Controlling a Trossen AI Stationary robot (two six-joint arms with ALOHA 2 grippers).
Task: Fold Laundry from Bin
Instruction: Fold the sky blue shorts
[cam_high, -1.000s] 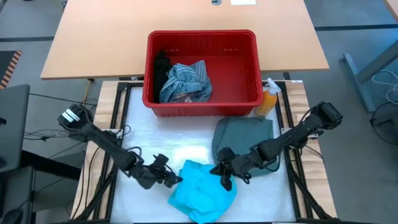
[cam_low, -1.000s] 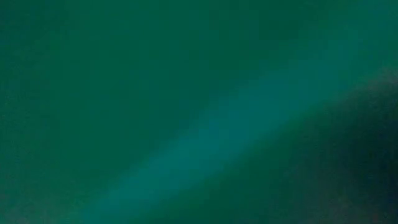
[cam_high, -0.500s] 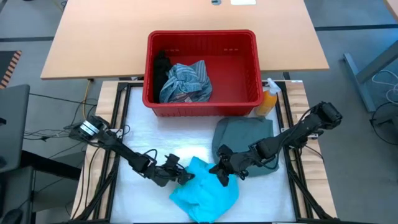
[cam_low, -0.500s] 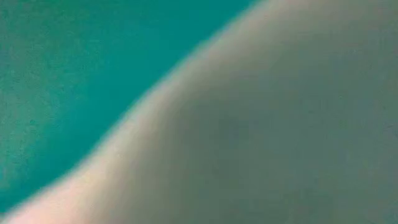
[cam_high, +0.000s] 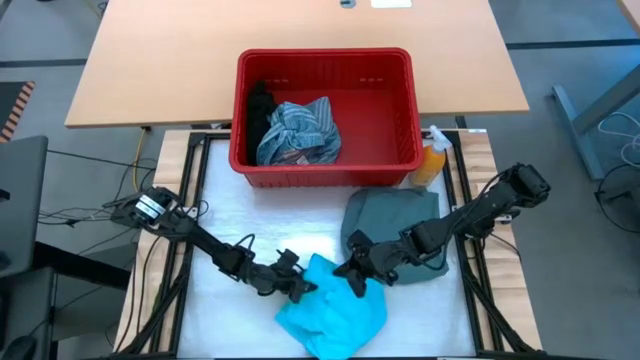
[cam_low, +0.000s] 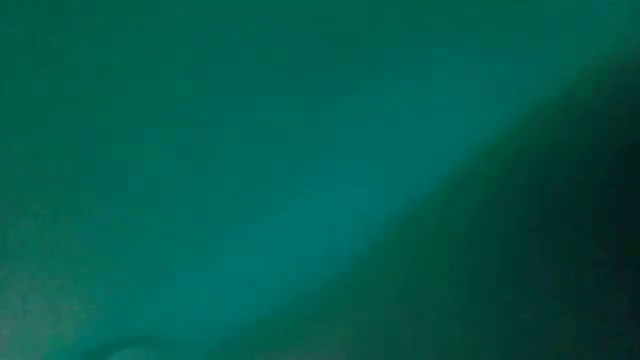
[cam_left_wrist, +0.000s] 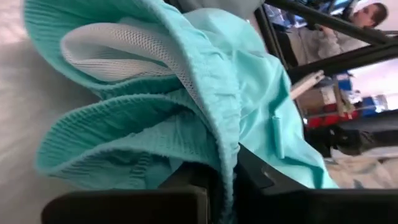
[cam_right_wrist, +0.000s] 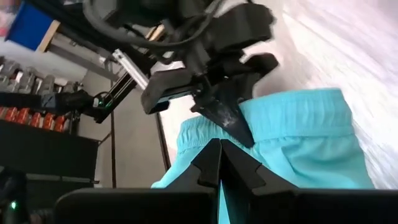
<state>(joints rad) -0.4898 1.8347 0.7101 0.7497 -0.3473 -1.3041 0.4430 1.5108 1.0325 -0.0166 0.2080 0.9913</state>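
**Both grippers now on the teal shorts**

Down at the front of the table, the left gripper (cam_high: 298, 288) has slid in from the left and clamped onto the waistband edge of the teal garment (cam_high: 335, 310). A second ago its jaws were wide open and short of the cloth; now they're pressed together with the ribbed elastic pinched between them, which the left wrist view shows pretty clearly. The right gripper (cam_high: 352, 276) hasn't budged, jaws nipped shut on the same waistband from the other side, so the two are facing each other nearly nose to nose.

My read: with both ends of the waistband held, the thing is ready to be lifted or pulled flat for folding. Still bunched up though, so it isn't folded yet.

Around it: the grey-green garment (cam_high: 395, 222) lies folded flat just behind the right arm, touching the teal one's corner, so it might get dragged along. The red bin (cam_high: 325, 170) sits behind with the striped cloth (cam_high: 300, 130) and a black piece (cam_high: 260, 112) still inside. An orange spray bottle (cam_high: 430, 162) stands at the bin's right corner. Low view is totally blocked by teal cloth.
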